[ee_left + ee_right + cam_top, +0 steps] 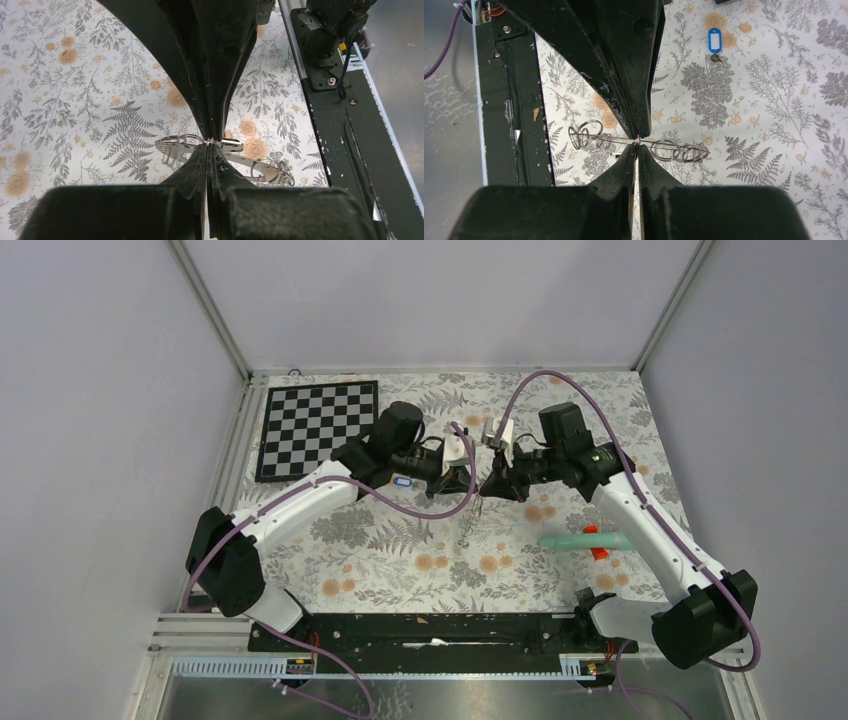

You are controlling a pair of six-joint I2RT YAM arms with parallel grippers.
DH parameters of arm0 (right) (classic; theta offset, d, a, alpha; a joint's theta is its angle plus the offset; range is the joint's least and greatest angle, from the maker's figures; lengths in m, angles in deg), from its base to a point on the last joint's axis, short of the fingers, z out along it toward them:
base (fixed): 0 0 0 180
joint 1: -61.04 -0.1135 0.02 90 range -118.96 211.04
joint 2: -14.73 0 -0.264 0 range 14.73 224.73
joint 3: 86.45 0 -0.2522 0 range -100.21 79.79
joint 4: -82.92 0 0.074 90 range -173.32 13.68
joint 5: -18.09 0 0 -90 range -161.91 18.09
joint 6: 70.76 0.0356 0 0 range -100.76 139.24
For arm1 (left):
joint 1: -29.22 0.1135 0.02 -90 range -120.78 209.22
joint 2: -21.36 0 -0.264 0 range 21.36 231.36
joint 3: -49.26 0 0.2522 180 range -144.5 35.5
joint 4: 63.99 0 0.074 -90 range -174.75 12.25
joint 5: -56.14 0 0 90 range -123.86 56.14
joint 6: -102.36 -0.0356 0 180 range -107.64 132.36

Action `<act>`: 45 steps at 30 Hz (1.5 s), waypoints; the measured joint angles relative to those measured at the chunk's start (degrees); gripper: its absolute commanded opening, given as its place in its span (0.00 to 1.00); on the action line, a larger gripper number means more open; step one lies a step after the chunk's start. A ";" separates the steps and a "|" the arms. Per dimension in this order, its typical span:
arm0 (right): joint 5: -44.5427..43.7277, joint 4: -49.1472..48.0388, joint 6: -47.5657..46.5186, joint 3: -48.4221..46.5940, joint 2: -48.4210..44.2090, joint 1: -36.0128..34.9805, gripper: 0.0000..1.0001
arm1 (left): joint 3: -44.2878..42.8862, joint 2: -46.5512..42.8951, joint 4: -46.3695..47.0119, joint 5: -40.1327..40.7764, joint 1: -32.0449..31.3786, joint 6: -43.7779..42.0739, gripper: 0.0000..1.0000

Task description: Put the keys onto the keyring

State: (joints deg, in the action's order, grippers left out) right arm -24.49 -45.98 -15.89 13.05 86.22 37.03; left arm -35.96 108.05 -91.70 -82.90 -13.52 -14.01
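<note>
Left gripper [210, 142] and right gripper [637, 143] each clamp the keyring [674, 150], a thin metal strip of wire loops, over the floral mat [774, 100], the jaws hiding both pinch points. The blue-tagged key [714, 41] lies on the mat beside the left arm [300, 505], its blade barely legible.

Noted: bright polished metal wire on keyring [681, 152], scuffed matt black plastic on right tool [637, 143], glossy blue plastic on key tag [714, 40], matt floral-printed covering over worktop [774, 125].
</note>
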 measured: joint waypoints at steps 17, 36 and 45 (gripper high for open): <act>1.01 -13.29 7.17 6.69 -6.19 0.00 0.42 | 15.65 -3.39 32.09 -6.84 4.72 32.72 0.00; 3.65 -14.58 8.13 7.89 -6.19 0.00 0.00 | 17.86 -3.39 41.44 -7.74 5.14 39.93 0.00; 4.37 -13.27 6.56 7.87 -6.05 0.00 0.00 | 18.49 -4.17 39.98 -7.74 5.03 36.24 0.15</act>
State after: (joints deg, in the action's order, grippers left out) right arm -20.12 -59.25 -9.34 20.92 80.16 37.03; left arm -17.47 103.88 -51.73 -90.63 -8.49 22.22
